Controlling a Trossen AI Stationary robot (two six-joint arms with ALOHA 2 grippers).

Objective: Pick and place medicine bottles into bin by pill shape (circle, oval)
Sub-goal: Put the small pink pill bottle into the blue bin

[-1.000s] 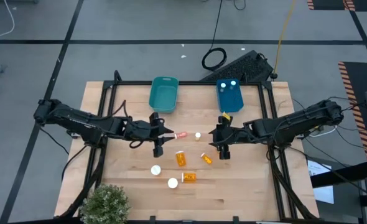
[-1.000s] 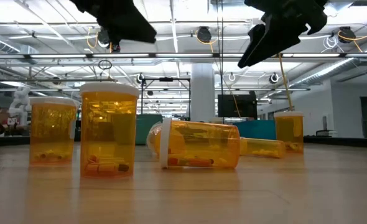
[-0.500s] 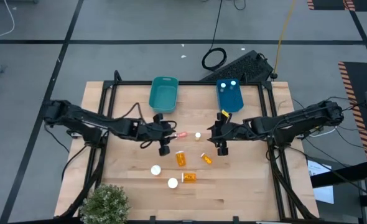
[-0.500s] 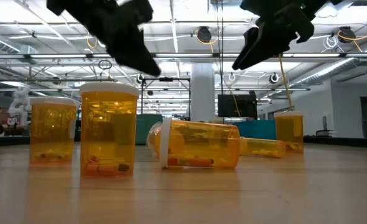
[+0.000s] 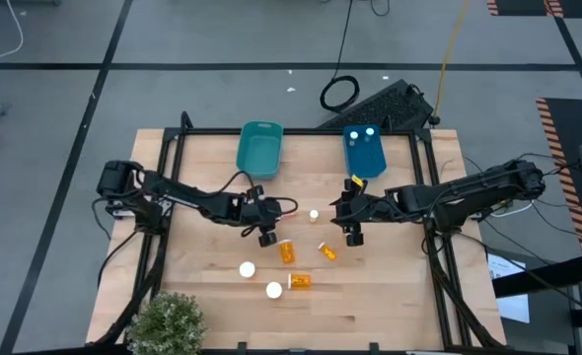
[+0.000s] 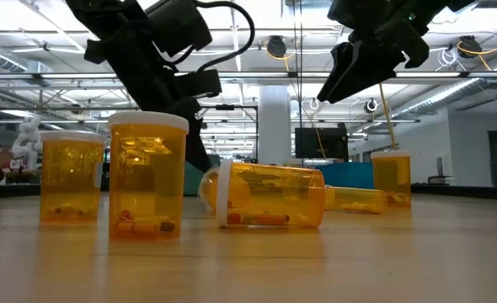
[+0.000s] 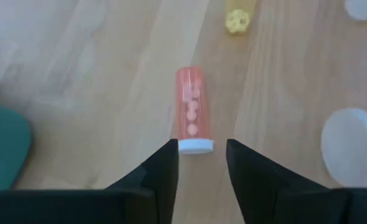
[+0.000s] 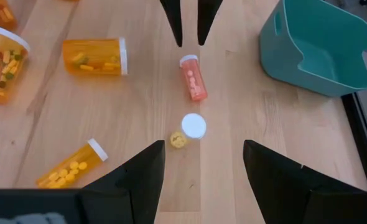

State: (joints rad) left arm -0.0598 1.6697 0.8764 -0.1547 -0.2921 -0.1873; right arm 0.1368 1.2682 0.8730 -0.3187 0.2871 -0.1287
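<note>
Both arms reach inward, left tool (image 7: 200,163) and right tool (image 8: 202,163) spread.

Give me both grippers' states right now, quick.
Left gripper: open, holding nothing, lined up on the capped end of the small pink bottle.
Right gripper: partly open, empty, above the table.

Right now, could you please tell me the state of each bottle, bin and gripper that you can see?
Left gripper: open, lined up on the pink bottle's cap.
Right gripper: open, above the table.
Pink bottle: lying down, capped.
Teal bin: looks empty.
Blue bin: holds two white-capped bottles.
Small white-capped bottle: standing upright.
Orange bottle: lying on its side.
Orange bottle: standing, capped.
</note>
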